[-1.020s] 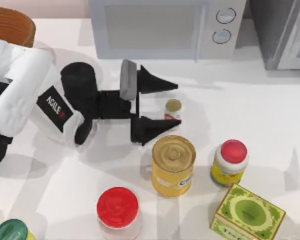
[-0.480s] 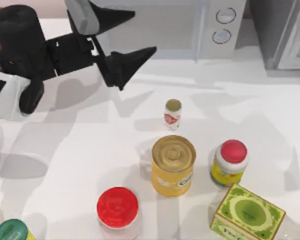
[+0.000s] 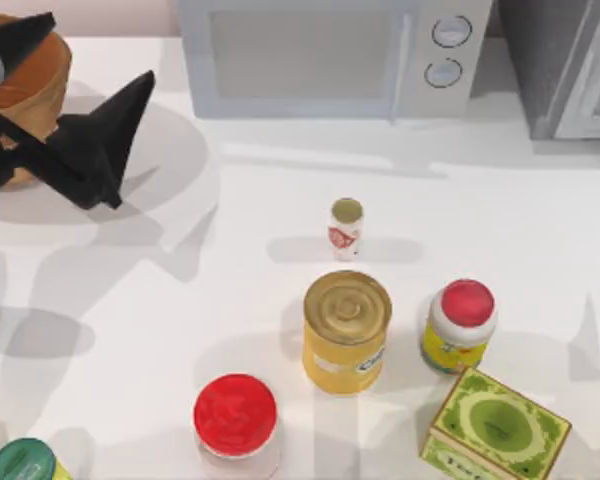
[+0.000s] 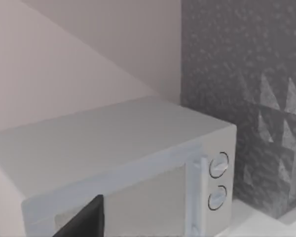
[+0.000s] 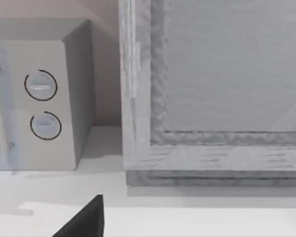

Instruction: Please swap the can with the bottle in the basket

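Note:
The small white bottle [image 3: 346,228] with an olive-gold cap stands upright on the table near the middle. Just in front of it stands the yellow-labelled can [image 3: 346,331] with a gold ribbed top. The brown wicker basket [image 3: 35,75] sits at the back left corner, partly covered by my left gripper [image 3: 92,55]. That gripper hovers over the basket's right side, open and holding nothing. A dark part of my right gripper [image 5: 84,222] shows in the right wrist view, facing the microwave's knobs and a grey cabinet.
A white microwave [image 3: 320,55] lines the back edge, with a grey cabinet [image 3: 570,65] to its right. Right of the can stand a red-capped yellow bottle [image 3: 460,325] and a green box [image 3: 495,428]. A red-lidded jar [image 3: 236,415] and a green-lidded container [image 3: 20,463] sit at the front left.
My left gripper has pulled away from the bottle, moving back and left to above the basket, still open. The bottle and the can have not moved.

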Tool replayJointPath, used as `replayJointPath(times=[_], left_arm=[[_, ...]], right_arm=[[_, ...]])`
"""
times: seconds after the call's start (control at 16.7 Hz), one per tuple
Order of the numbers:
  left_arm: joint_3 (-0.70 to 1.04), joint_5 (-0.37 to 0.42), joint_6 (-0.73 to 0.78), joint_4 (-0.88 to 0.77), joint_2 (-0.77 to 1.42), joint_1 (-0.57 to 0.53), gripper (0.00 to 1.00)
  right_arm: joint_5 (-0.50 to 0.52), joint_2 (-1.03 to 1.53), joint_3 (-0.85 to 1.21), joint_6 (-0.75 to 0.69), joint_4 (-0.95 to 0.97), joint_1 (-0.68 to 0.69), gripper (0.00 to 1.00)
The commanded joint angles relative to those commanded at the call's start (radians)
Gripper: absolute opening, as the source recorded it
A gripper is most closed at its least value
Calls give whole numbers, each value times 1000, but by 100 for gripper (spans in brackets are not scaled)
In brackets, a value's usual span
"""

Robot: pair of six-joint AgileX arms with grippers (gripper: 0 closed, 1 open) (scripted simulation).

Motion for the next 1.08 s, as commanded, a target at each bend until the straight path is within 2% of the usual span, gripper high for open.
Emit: replayJointPath(times=[0.36,0.6,0.78,1.08], left_arm=[[-314,-309,-9,-321,-620,82,100],[-459,-457,-11,-469,-895,124,100],[-515,-517,-11,-527,-996,143,100],[-522,-525,-11,-535,-1010,145,100]], right_arm=[[0,0,0,0,0,0,100],[0,0,0,0,0,0,100],[0,0,0,0,0,0,100],[0,0,0,0,0,0,100]])
